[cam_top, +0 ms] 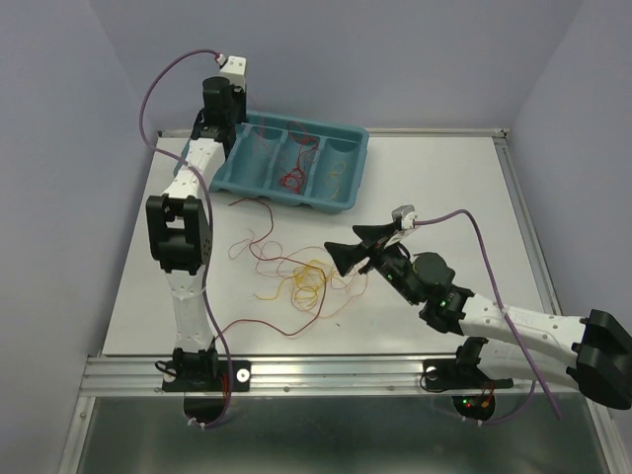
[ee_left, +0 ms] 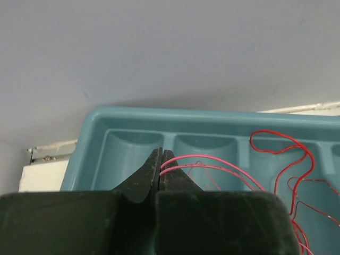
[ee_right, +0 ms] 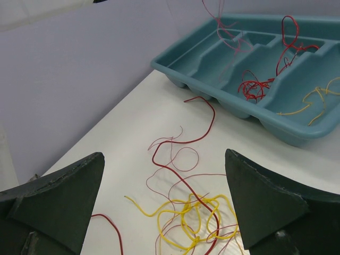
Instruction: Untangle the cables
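Cables (cam_top: 301, 281) in yellow, orange and dark red were spread in a loose tangle on the white table (cam_top: 444, 188). The tangle lay near the table's middle, between the two arms and on the near side of a teal tray (cam_top: 348, 168). A few single strands were trailed out from the tangle toward the tray and toward the table's near edge.

The tray was set at the far side of the table and was divided into long compartments. A bunch of red wires (ee_right: 255, 87) was gathered in one of the middle compartments. Some yellow wires (ee_right: 313, 103) were laid in the compartment to its right.

The left gripper (ee_left: 161, 155) was held over the left end of the tray, with its jaws pressed together. A pink wire (ee_left: 202, 155) was pinched between the tips. In the left wrist view two strands of it were seen arching away to the right, over the compartments. In the right wrist view the same wire was seen hanging down into the tray.

The right gripper (cam_top: 357, 247) was held high above the table, just beside the right edge of the tangle. Its jaws were spread wide apart and nothing was held between them. The tangle was framed between its fingers (ee_right: 64, 196) in the right wrist view.
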You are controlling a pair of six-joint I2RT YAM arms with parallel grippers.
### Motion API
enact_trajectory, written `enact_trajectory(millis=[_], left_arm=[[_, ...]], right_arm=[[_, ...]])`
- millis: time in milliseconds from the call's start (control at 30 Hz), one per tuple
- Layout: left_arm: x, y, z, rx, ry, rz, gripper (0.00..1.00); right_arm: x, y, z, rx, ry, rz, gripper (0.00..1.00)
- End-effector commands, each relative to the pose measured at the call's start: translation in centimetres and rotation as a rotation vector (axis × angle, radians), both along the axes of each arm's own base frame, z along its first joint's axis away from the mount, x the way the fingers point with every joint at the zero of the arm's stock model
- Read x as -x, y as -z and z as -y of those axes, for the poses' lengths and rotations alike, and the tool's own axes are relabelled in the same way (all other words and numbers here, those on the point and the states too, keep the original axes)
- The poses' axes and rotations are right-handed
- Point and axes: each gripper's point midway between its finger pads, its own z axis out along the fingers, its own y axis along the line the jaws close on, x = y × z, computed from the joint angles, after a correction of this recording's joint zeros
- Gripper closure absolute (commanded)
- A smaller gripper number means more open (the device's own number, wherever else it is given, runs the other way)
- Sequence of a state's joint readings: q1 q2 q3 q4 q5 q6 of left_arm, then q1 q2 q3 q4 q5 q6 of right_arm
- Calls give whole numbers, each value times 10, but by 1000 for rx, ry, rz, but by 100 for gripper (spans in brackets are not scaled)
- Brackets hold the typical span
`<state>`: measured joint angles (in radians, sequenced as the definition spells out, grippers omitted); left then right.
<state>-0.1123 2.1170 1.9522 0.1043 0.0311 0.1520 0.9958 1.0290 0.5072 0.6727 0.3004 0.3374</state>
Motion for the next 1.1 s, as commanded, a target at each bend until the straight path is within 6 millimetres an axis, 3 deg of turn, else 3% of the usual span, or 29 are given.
enact_trajectory(millis=[0, 400, 533, 667, 833, 1067], left_arm=[[-6, -6, -15, -5, -98, 11, 100], [-4, 38, -39, -43, -219, -61, 100], [-5, 40, -72, -28, -260, -68, 100], [-1, 45, -93, -12, -272, -83, 100], [4, 49, -94, -50, -249, -83, 100], [9, 56, -70, -100, -74, -85, 100]], right_arm=[[1, -1, 5, -32, 15, 10, 0], [2, -1, 4, -33, 5, 6, 0], [2, -1, 4, -31, 4, 8, 0], [2, -2, 3, -33, 3, 8, 0], [1, 2, 2, -25, 5, 1, 0], [1, 1, 2, -25, 6, 0, 0]])
